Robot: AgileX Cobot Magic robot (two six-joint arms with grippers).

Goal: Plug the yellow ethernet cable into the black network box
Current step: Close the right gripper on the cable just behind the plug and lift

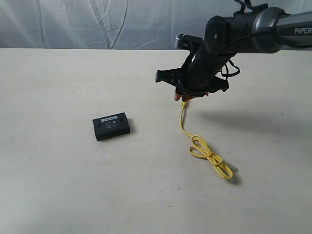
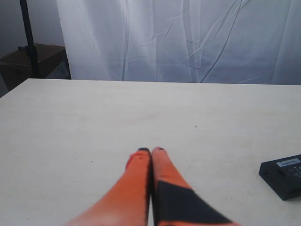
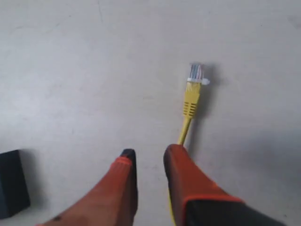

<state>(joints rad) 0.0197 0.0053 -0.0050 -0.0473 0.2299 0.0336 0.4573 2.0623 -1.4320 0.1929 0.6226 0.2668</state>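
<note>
The yellow ethernet cable (image 1: 209,155) lies on the table, right of centre, knotted in a loose loop. One end runs up under my right gripper (image 1: 189,96). In the right wrist view its clear plug (image 3: 196,73) rests on the table ahead of the right gripper (image 3: 150,153), which is open. The cord (image 3: 190,101) passes beside and under one orange finger (image 3: 181,174), not between the two. The black network box (image 1: 111,126) sits flat to the left, well apart from the cable. My left gripper (image 2: 150,150) is shut and empty, with the box (image 2: 284,175) off to its side.
A pale wrinkled curtain (image 1: 97,24) hangs behind the table's far edge. A dark stand (image 2: 28,42) and a brown box (image 2: 33,61) sit beyond the table's corner. The right arm (image 1: 263,29) reaches in from the upper right.
</note>
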